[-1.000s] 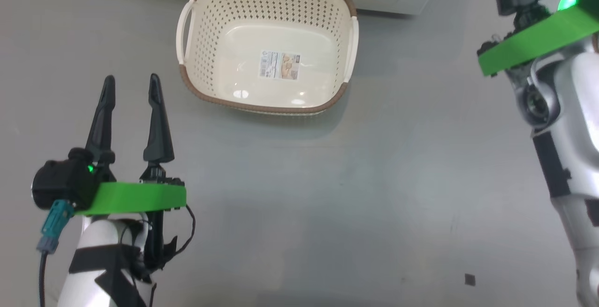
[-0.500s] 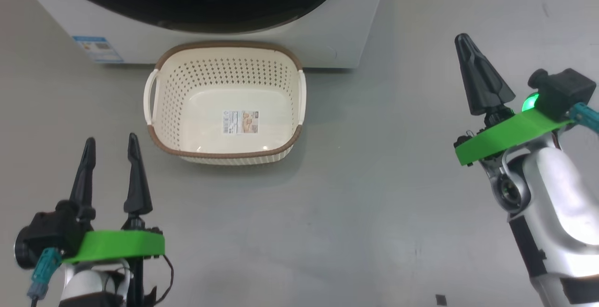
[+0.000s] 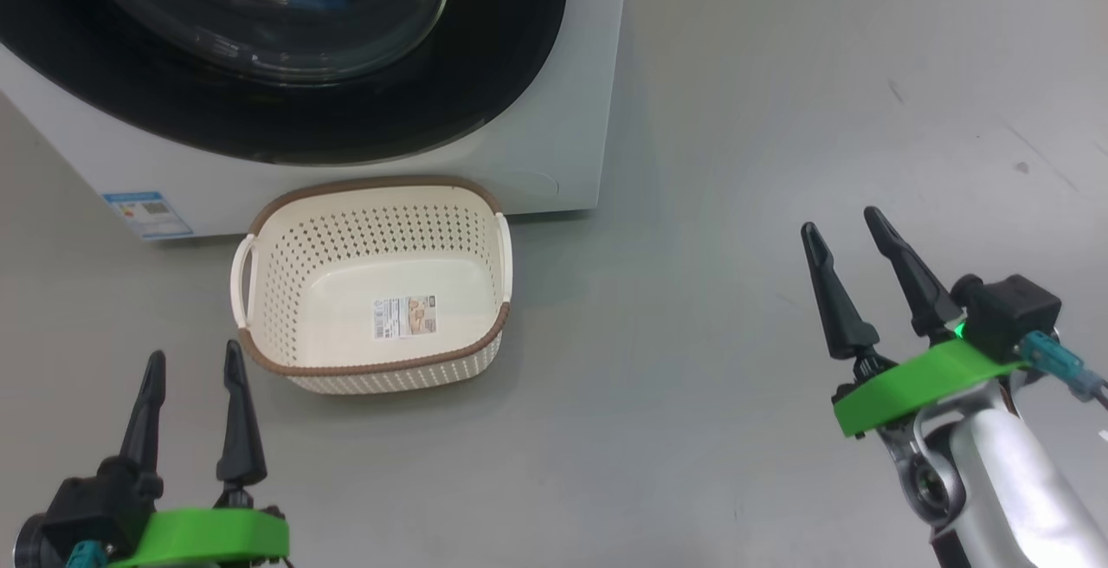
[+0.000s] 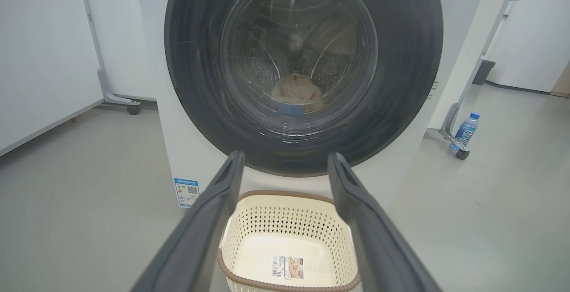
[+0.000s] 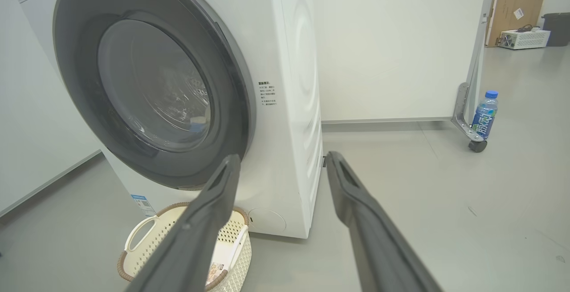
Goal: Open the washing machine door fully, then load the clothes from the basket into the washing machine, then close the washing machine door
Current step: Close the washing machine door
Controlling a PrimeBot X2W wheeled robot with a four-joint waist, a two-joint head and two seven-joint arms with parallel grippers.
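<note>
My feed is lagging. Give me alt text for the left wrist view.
The washing machine door is shut, with clothes lying behind its glass. On the floor in front of it stands the empty basket, seen between the two fingers of the open left gripper. A water bottle stands at the far right.

Grey floor (image 3: 710,429), smooth, with a few small dark marks. White partition panel (image 4: 40,51) on a wheeled foot with a dark caster (image 4: 132,109). A second panel's metal foot (image 5: 465,105) also ends in a caster, and a clear water bottle (image 5: 484,115) with blue cap and blue label stands upright just beside it. Background: brown cardboard box (image 5: 516,2), pale flat device (image 5: 524,39) on the floor, dark bin (image 5: 556,28).
</note>
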